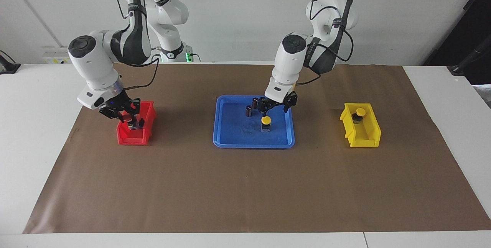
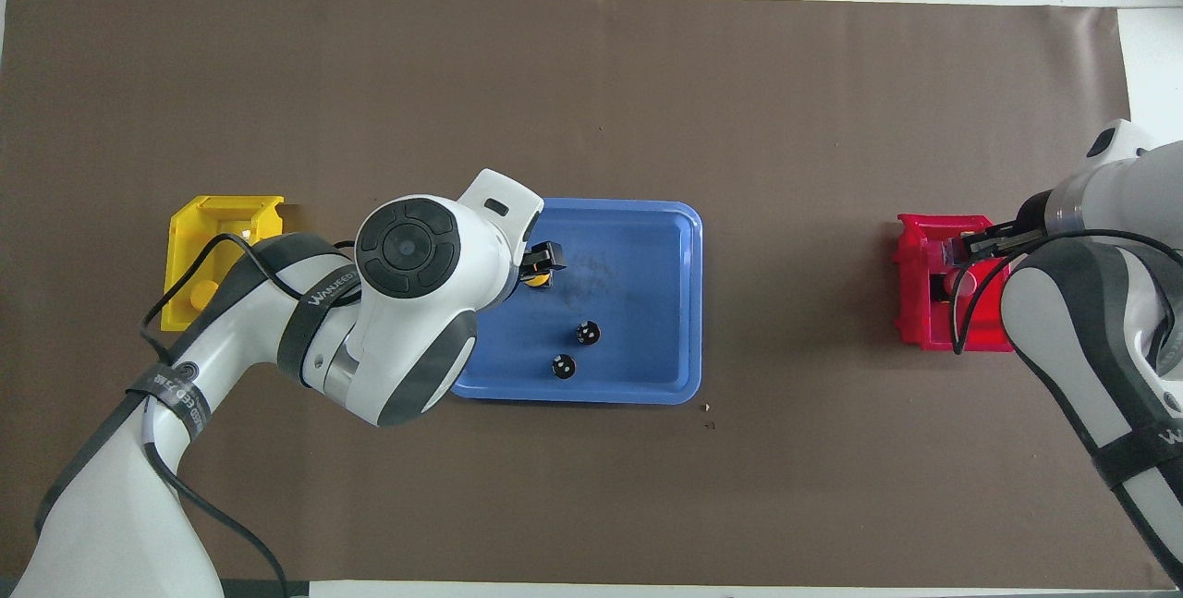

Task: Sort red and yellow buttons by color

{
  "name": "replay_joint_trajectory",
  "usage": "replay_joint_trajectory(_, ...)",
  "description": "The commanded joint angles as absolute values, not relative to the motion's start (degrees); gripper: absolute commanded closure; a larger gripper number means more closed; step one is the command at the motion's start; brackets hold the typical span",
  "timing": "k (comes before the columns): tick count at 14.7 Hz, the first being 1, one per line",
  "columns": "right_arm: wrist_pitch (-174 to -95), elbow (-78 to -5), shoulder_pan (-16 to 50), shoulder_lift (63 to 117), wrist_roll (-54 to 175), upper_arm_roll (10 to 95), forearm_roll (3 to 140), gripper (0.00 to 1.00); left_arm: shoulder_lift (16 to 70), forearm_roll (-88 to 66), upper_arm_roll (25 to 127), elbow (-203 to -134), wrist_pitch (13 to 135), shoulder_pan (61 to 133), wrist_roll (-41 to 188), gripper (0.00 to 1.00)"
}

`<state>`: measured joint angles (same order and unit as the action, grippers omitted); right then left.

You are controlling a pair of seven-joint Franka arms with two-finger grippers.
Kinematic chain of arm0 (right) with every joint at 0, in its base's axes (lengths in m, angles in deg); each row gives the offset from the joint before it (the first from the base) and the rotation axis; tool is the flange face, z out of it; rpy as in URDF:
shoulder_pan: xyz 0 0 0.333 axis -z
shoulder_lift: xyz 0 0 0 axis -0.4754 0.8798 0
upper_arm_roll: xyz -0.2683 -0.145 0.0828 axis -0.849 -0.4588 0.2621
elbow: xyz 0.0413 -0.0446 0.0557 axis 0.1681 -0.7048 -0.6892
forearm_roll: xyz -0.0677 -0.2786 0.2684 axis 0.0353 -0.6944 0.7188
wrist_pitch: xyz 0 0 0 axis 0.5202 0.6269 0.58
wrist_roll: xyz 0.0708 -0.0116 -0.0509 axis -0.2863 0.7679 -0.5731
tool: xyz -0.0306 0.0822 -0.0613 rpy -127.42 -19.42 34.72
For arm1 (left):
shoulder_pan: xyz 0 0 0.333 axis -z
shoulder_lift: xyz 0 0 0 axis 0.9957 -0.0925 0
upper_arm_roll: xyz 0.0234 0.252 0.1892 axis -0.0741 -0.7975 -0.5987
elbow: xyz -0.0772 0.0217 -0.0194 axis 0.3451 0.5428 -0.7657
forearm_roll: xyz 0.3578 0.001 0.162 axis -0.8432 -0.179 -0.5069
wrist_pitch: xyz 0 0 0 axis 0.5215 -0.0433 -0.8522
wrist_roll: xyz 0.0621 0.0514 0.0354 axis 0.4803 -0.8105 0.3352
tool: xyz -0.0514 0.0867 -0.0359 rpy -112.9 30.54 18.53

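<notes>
One yellow button [image 1: 266,120] stands in the blue tray [image 1: 230,140]; in the overhead view [image 2: 534,281] the left gripper partly covers it. My left gripper [image 1: 274,109] hangs open just above it, also seen from overhead [image 2: 542,262]. A second yellow button [image 1: 360,112] sits in the yellow bin [image 1: 366,138]. My right gripper [image 1: 132,122] is over the red bin [image 1: 130,138] and also shows in the overhead view [image 2: 961,249]. A red button shows in the red bin from overhead.
Two dark cylinders with black tops [image 1: 255,102] [image 1: 248,110] stand in the tray, nearer to the robots than the yellow button. Brown paper [image 1: 245,186] covers the table. The left arm's elbow covers part of the tray from overhead.
</notes>
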<state>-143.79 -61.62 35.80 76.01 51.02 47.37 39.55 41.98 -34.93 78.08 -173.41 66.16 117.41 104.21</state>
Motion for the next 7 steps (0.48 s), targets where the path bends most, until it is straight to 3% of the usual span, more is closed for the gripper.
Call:
replay_joint_trajectory(1,-146.5,-64.5,37.5,74.6,49.0,48.3,40.5,0.87,39.4,-36.6,77.1,-171.6,67.6,119.9,105.2,0.0)
replay_joint_trajectory(7,-151.9,-68.4,37.3,75.2,49.2,48.3,40.6,0.86,37.4,-36.8,77.0,-170.8,67.4,121.1,105.3,0.01)
